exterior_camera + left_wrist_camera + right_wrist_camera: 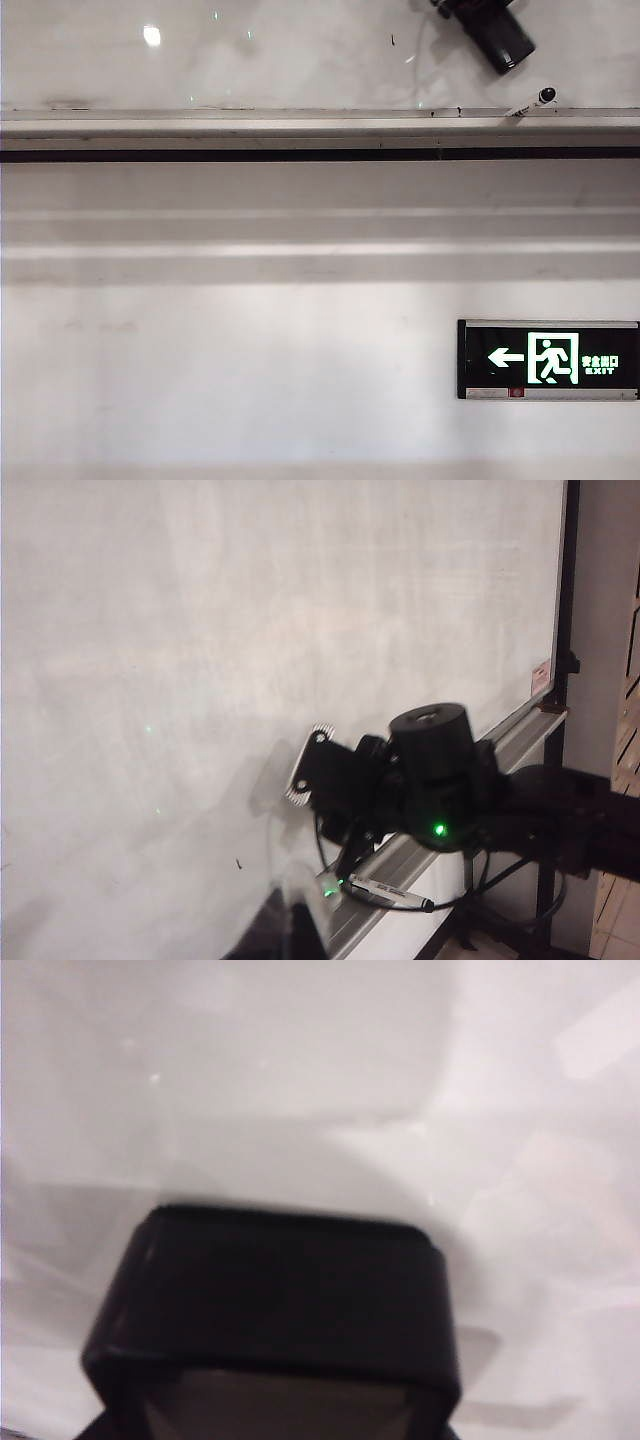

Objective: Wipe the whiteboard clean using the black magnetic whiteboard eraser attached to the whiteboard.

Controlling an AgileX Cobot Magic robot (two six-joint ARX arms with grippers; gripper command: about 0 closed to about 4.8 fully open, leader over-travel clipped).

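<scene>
The whiteboard (pixel 300 60) (pixel 250 630) (pixel 300 1060) is glossy white, with a grey tray rail (pixel 300 125) along its lower edge. A short black marker stroke (pixel 392 40) (pixel 238 862) shows on it. The black eraser (pixel 270 1300) fills the near part of the right wrist view, pressed toward the board and held in my right gripper (pixel 320 772). In the exterior view only the right arm (pixel 495 30) shows, at the upper right. My left gripper (pixel 285 930) is a dark blur close to the board, shut and holding nothing.
A white marker with a black cap (pixel 530 102) (pixel 390 892) lies on the tray rail under the right arm, beside a black cable. A black green-lit exit sign (pixel 548 358) hangs on the wall below. The board's right frame (pixel 565 630) is dark.
</scene>
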